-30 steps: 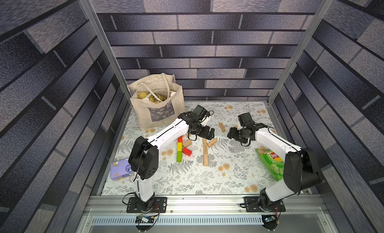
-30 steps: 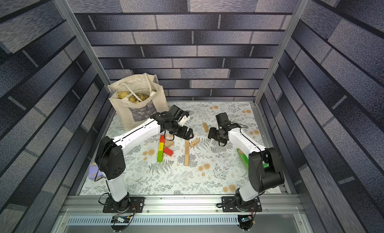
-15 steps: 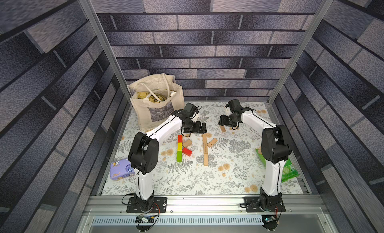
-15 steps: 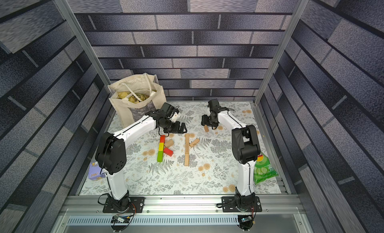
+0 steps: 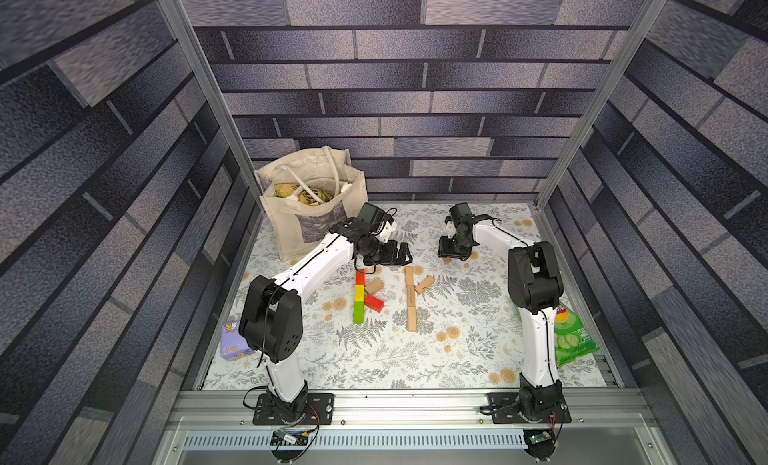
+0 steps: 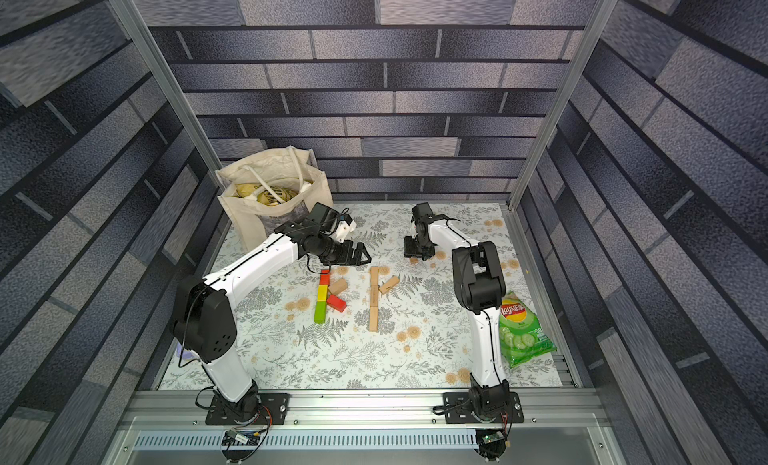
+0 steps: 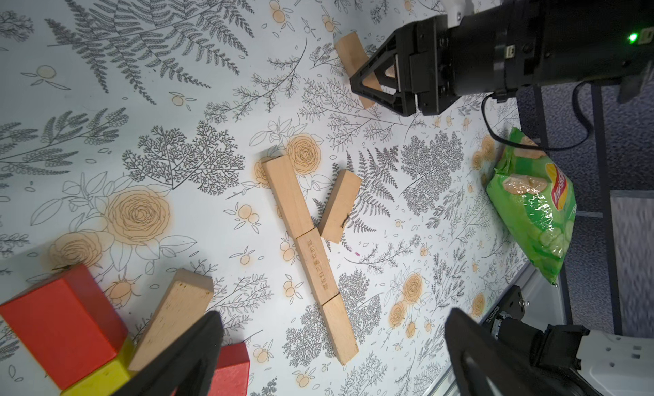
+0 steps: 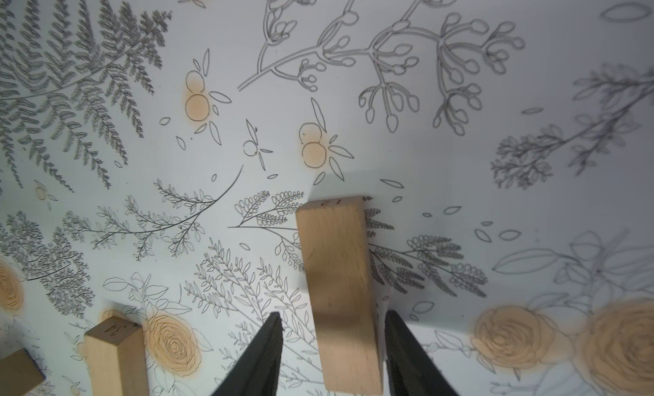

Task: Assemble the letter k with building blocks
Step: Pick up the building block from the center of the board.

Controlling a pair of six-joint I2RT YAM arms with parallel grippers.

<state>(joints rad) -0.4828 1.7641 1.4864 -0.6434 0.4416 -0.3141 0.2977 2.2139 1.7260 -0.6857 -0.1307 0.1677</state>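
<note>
A red [image 5: 360, 277], yellow [image 5: 359, 294] and green [image 5: 358, 313] building block lie end to end in a line. A second red block [image 5: 373, 303] and a plain block [image 5: 374, 286] branch off its right side. Beside them lies a line of plain blocks [image 5: 410, 299] with one slanted block [image 5: 424, 284] against it. My left gripper [image 5: 403, 253] hangs open over the far end of the coloured line, holding nothing [image 7: 332, 318]. My right gripper [image 8: 332, 316] straddles a loose plain block [image 8: 336, 270] lying on the mat. A gap shows beside one finger [image 8: 262, 359].
A cloth tote bag [image 5: 307, 209] stands at the back left. A green crisp packet [image 5: 575, 338] lies by the right arm's base, and a purple packet [image 5: 232, 338] lies at the left edge. Metal frame posts and a front rail bound the flowered mat [image 5: 374, 359].
My right arm has reached out and carried its gripper further back, over the loose plain block, with its jaws narrowing round it. My left gripper has drawn back a little, still open.
</note>
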